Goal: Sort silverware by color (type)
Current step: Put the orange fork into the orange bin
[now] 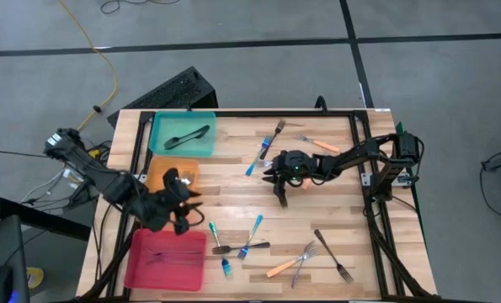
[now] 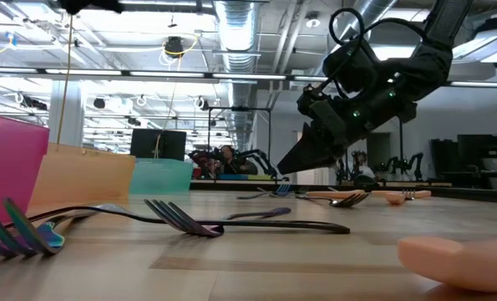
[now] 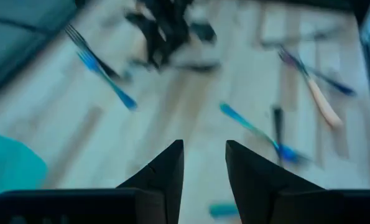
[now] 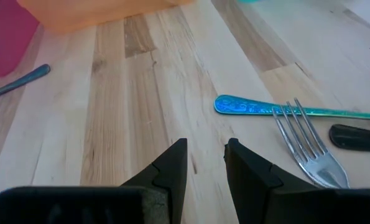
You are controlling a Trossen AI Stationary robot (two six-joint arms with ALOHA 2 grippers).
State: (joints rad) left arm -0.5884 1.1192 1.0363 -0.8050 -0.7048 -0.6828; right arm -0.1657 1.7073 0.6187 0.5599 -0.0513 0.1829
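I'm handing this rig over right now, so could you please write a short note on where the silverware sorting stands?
Left gripper: above the table beside the orange tray, fingers slightly apart, nothing held.
Right gripper: mid-table over bare wood, fingers slightly apart, nothing held.
Done: two dark utensils lie in the teal tray; some slim pieces show in the pink tray; the orange tray's contents are hidden by the arm.
Left: loose forks in the near cluster, more forks near the far edge, and an orange-handled fork among others near the right.
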